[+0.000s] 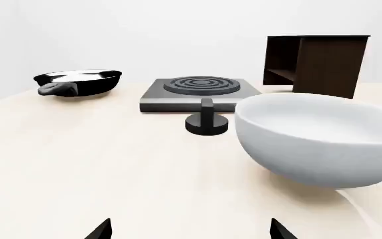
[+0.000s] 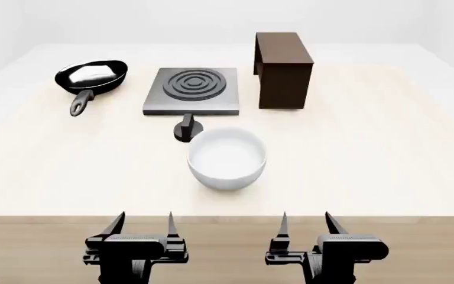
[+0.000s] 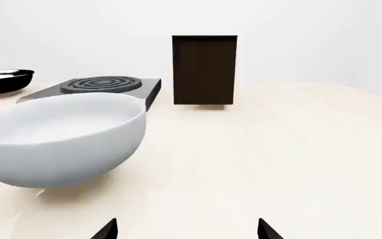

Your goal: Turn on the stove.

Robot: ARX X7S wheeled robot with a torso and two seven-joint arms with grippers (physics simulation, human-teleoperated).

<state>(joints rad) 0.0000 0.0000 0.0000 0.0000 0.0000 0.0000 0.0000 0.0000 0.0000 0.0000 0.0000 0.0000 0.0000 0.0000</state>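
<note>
The stove (image 2: 191, 90) is a flat dark-grey plate with a ring burner at the table's back middle. Its small black knob with a lever (image 2: 187, 128) sits just in front of it. The stove (image 1: 198, 92) and knob (image 1: 207, 119) also show in the left wrist view, and the stove (image 3: 105, 87) shows in the right wrist view, where the knob is hidden behind the bowl. My left gripper (image 2: 143, 223) and right gripper (image 2: 305, 223) are both open and empty at the table's near edge, far from the knob.
A white bowl (image 2: 227, 158) stands just in front of the knob. A black frying pan (image 2: 91, 78) lies at the back left. A dark-brown wooden box (image 2: 284, 68) stands right of the stove. The light wooden table (image 2: 385, 171) spreads wide on both sides.
</note>
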